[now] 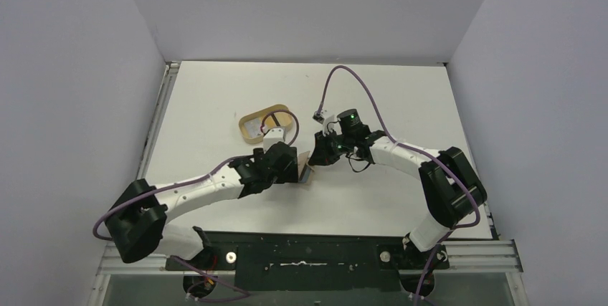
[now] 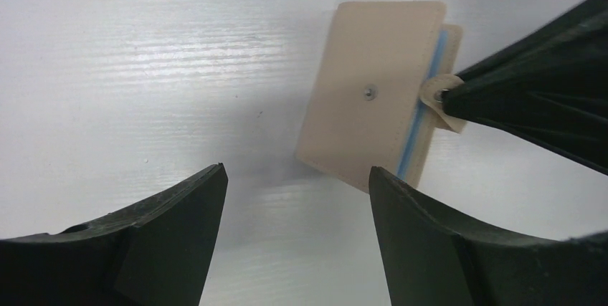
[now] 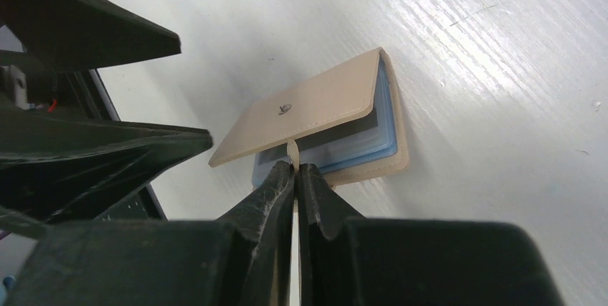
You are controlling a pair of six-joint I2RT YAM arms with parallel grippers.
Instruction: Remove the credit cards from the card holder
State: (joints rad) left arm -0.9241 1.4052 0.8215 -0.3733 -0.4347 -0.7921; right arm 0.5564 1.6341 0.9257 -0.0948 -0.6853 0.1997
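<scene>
Right fingers (image 3: 272, 191) pinch card holder (image 3: 308, 105) tab (image 3: 292, 150); left fingers (image 2: 165, 234) spread; credit cards (image 3: 366, 137) mostly hidden.

From where I stand this is a robotics lab, set up as a closed test cell. A bare white table (image 1: 215, 105) is boxed in by plain pale walls (image 1: 72, 69) on three sides. A left arm (image 1: 201, 190) and a right arm (image 1: 401, 154) are bolted to a black plate (image 1: 308, 250) on metal rails (image 1: 473, 253), with purple cables (image 1: 344, 67) looping off them.

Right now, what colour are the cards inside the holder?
Light blue cards, clearest from right wrist.
</scene>
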